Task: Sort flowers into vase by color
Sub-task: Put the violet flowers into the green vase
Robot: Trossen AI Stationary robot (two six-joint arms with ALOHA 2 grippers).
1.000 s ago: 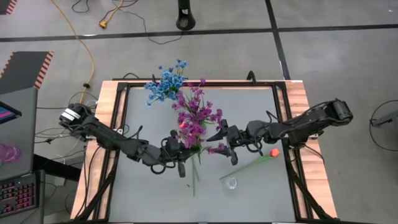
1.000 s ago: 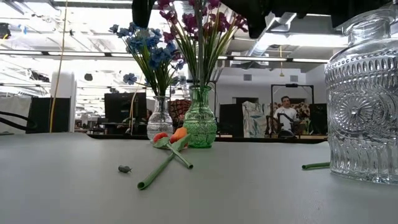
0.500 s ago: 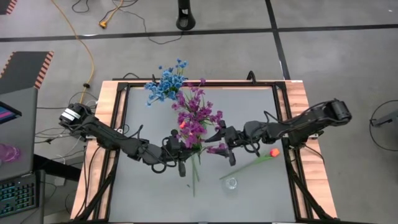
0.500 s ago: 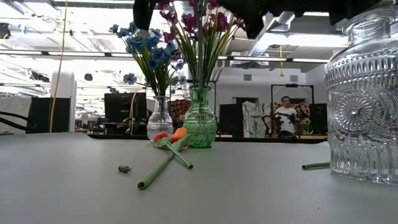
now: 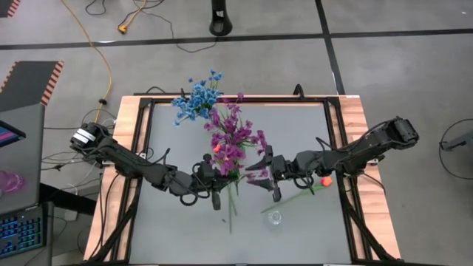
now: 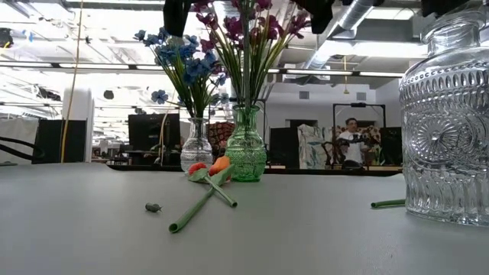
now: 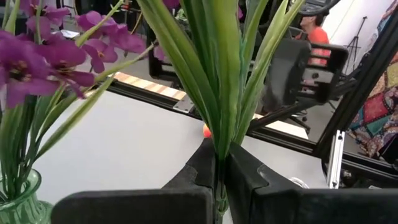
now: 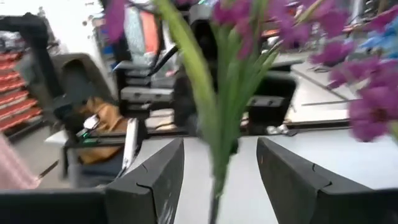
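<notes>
Plainly, the purple flowers [image 5: 230, 139] stand in the green vase [image 6: 245, 153] near the table's middle, with the blue flowers [image 5: 196, 98] at about eleven o'clock from them, so those colours look sorted. The left gripper [image 7: 219, 180] is clenched on a green stem [image 7: 217, 118], apparently steadying it upright. At three o'clock, the right gripper [image 5: 264, 174] reaches in high with fingers spread, holding nothing. One orange tulip [image 5: 325, 180] lies flat beyond it.

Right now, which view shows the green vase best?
The low view: the green vase stands whole and upright there, holding purple flowers. The left wrist view catches only its rim; from above, the blooms hide it; the right wrist view misses it.
</notes>
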